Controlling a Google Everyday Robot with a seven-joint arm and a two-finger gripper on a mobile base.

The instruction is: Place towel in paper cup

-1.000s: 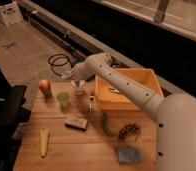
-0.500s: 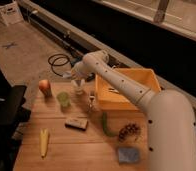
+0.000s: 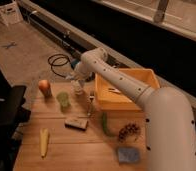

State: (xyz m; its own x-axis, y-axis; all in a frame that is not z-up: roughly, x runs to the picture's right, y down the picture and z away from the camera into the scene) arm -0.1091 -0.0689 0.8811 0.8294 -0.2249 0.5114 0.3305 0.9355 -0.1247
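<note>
One pincer (image 3: 76,79) is seen at the far left of the table (image 3: 91,150), hung just above the paper cup (image 3: 78,90). Whether it is spread or pressed together cannot be told, and no cloth can be made out in it. A green cup (image 3: 64,99) stands just beside the paper cup, with an apple (image 3: 44,87) further left, so little room is left for a descent.

The arm (image 3: 121,80) is stretched across the yellow bin (image 3: 127,89), presumably to reach that corner. A grey-blue flat piece, judged to be the towel (image 3: 127,155), lies at the near right edge, well apart from the paper cup. The task is therefore judged not yet done. A banana (image 3: 43,142) is noted at the near left.
</note>
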